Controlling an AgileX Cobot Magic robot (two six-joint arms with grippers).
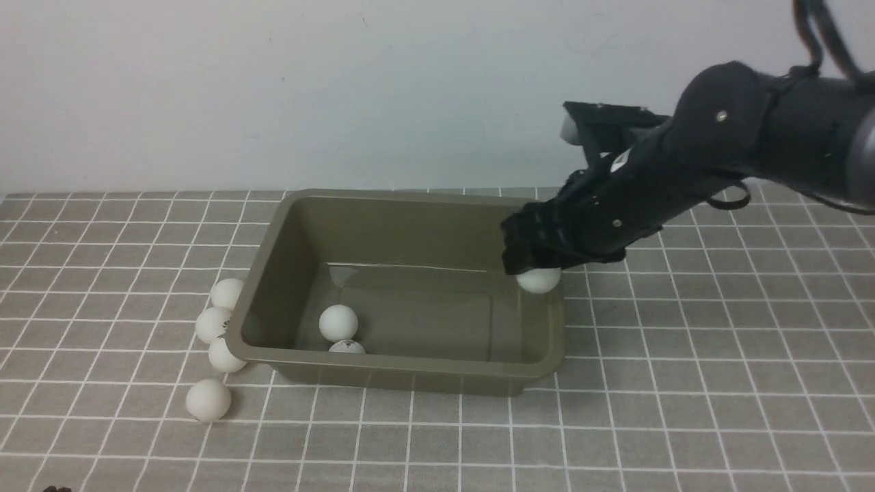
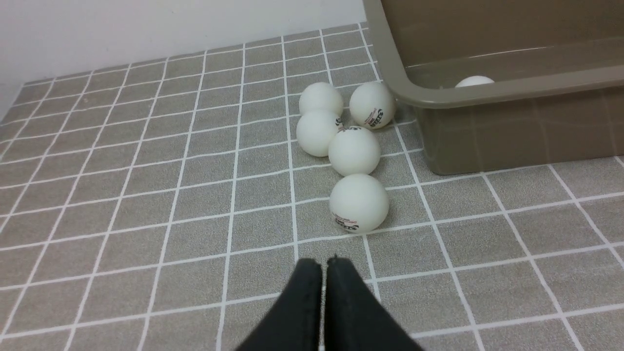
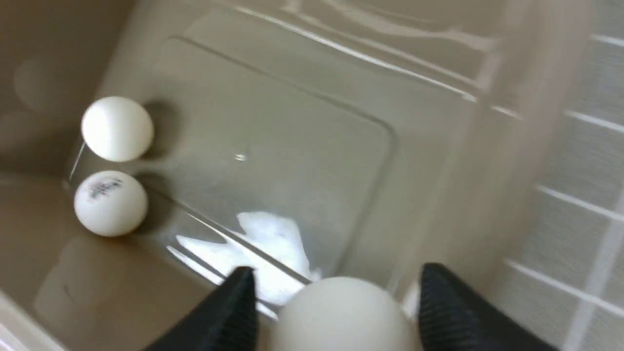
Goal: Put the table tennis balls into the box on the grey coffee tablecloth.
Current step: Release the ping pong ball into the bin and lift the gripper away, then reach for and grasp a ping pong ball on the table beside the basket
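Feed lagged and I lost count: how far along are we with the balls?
Done: two balls lie in the box. In hand: the right hand is above the box's right side with a third ball between parted fingers, seemingly dropping it. Left: five balls on the cloth beside the box, near the shut left hand.

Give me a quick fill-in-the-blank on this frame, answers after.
1. ___ balls lie in the box.
2. ___ balls sit on the cloth beside it.
3. The left gripper is ___.
4. The right gripper has a ___ between its fingers.
Answers: two; five; shut; ball.
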